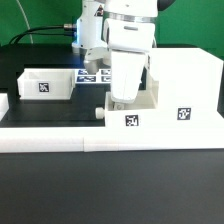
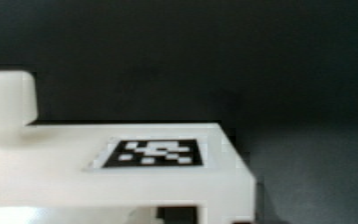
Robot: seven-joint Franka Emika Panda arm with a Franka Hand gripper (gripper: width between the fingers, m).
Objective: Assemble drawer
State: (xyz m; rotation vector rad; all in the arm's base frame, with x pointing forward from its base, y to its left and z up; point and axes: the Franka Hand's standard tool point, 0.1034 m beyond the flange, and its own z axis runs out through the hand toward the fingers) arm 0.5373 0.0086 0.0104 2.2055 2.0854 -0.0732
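Note:
A large white drawer casing (image 1: 175, 90) with marker tags stands at the exterior view's right. My gripper (image 1: 122, 99) reaches straight down onto its left end, the fingers low against the white wall. The wrist view shows a flat white face of the casing with a tag (image 2: 158, 152) close below, a white upright (image 2: 5, 100) beside it and a dark slot (image 2: 181, 213) at the picture's edge. The fingers blend with the white part, so their gap does not show. A small open white drawer box (image 1: 45, 82) with a tag sits at the exterior view's left.
A low white wall (image 1: 100, 138) runs along the table's front. A small white knobbed piece (image 1: 97, 113) sits just behind it, left of the gripper. The marker board (image 1: 92, 74) lies behind, partly hidden by the arm. The table top is black.

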